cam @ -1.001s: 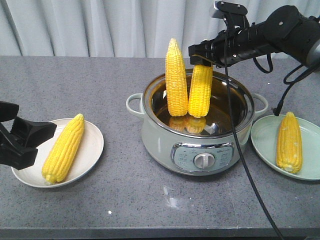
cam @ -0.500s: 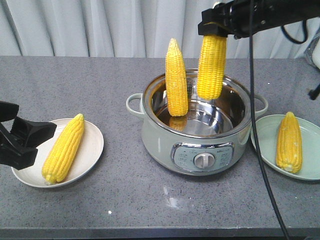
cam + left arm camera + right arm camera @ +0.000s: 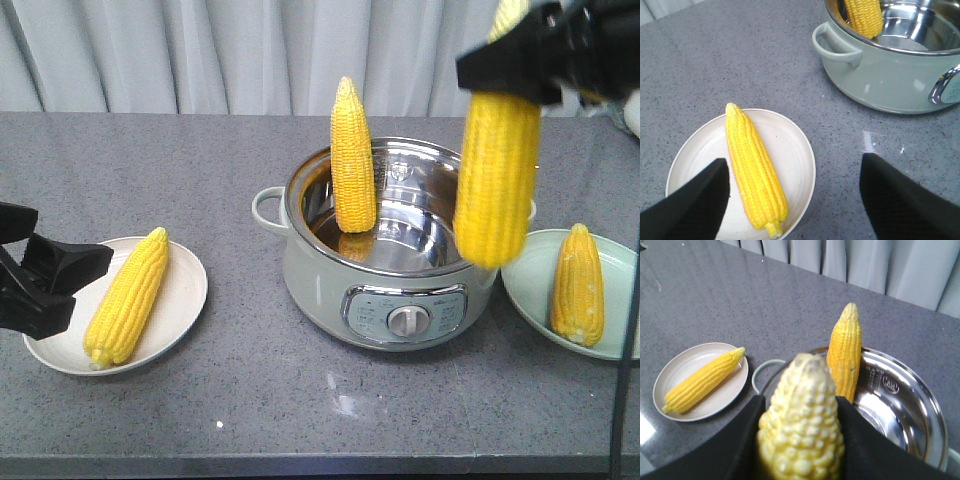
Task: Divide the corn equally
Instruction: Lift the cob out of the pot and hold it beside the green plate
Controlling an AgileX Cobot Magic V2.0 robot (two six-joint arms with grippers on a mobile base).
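My right gripper [image 3: 515, 62] is shut on a corn cob [image 3: 495, 180] [image 3: 802, 425] that hangs upright in the air over the pot's right rim, near the green plate. Another cob [image 3: 353, 158] [image 3: 844, 352] leans upright inside the steel pot [image 3: 310, 270]. On the white plate [image 3: 185, 290] at the left lies one cob [image 3: 128, 297] [image 3: 754, 167]. A further cob [image 3: 578, 285] rests on the green plate [image 3: 525, 285] at the right. My left gripper [image 3: 795, 195] stands open, low over the white plate's left edge, with nothing between its fingers [image 3: 50, 280].
The pot stands mid-table with a side handle [image 3: 836, 46] facing the white plate and a control knob [image 3: 405, 321] at the front. A grey curtain [image 3: 200, 50] hangs behind the table. The table's front edge [image 3: 300, 462] runs close below the plates.
My right gripper has lifted its cob out of the pot and carried it up and to the right, toward the green plate. The left arm has not moved.
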